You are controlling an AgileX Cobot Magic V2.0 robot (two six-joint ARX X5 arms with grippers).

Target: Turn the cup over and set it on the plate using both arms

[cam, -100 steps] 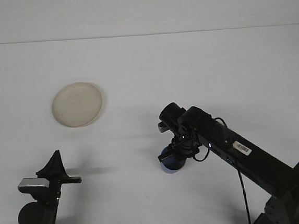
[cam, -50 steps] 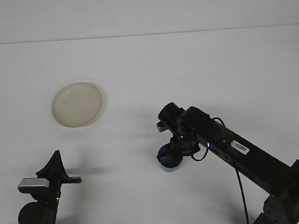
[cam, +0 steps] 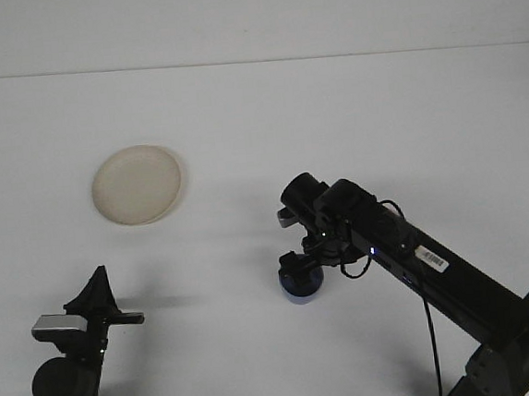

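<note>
Your right gripper (cam: 300, 267) sits directly over the cup (cam: 301, 286); its jaws' state can't be told. The plate (cam: 137, 184) lies well off to the left, nearer your left gripper (cam: 95, 296), whose jaws are shut.

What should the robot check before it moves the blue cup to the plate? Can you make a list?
1. Right gripper is at the blue cup: ok, it sits right on top of it.
2. Grip on the cup is firm: cannot tell, the fingers' hold is hidden by the gripper and arm.
3. Cup is turned the right way up: cannot tell, the gripper covers its top.
4. Plate is bare and ready: ok, nothing lies on it.
5. Left gripper is out of the way: ok, it rests at the near left, apart from cup and plate.
6. Table between cup and plate is free: ok.
</note>
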